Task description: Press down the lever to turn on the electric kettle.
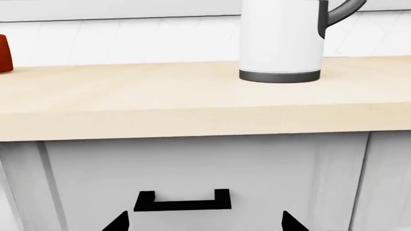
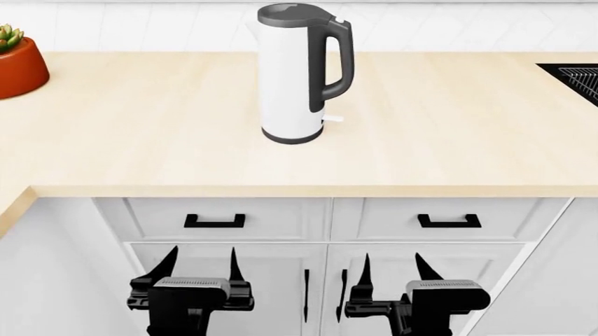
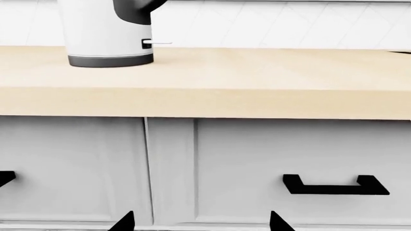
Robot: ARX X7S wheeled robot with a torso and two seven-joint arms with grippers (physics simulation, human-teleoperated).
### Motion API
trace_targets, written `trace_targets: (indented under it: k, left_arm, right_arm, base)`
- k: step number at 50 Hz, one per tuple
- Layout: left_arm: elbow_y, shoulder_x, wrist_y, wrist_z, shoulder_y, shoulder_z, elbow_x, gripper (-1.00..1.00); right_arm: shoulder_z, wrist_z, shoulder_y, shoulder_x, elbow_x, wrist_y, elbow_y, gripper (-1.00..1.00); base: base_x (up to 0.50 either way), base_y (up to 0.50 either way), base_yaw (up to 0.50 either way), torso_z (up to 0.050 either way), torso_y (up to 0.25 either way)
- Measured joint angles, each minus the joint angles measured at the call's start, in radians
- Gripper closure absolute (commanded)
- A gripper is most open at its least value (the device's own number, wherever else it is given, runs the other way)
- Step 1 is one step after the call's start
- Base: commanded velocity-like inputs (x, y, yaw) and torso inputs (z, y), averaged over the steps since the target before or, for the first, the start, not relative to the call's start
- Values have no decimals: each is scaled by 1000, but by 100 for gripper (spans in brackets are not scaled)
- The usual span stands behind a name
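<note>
The electric kettle [image 2: 293,77] stands upright on the wooden counter, white with a dark grey lid, loop handle and base ring; it also shows in the left wrist view [image 1: 280,41] and right wrist view [image 3: 106,31]. Its lever [image 2: 332,118] is a small white tab jutting out below the handle, seen too as a thin tab [image 3: 157,43]. My left gripper [image 2: 200,267] and right gripper [image 2: 391,269] hang open and empty in front of the cabinet, well below the counter edge and far from the kettle.
A red plant pot [image 2: 19,64] sits at the counter's far left. A dark sink rack [image 2: 575,77] is at the far right. White drawers with black handles [image 2: 215,221] [image 2: 449,221] lie under the counter edge [image 2: 299,189].
</note>
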Motion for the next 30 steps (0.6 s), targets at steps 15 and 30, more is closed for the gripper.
trace_targets:
  k: [15, 30]
  left_arm:
    - [159, -18, -168, -58, -18, -7, -5, -100]
    - [496, -72, -556, -94, -129, -11, -20, -100]
  right_arm:
    - [5, 14, 8, 16, 39, 45, -30, -100]
    - [56, 89, 116, 86, 175, 466, -426, -100]
  base:
    - [0, 0, 0, 0, 0]
    - [0, 0, 0, 0, 0]
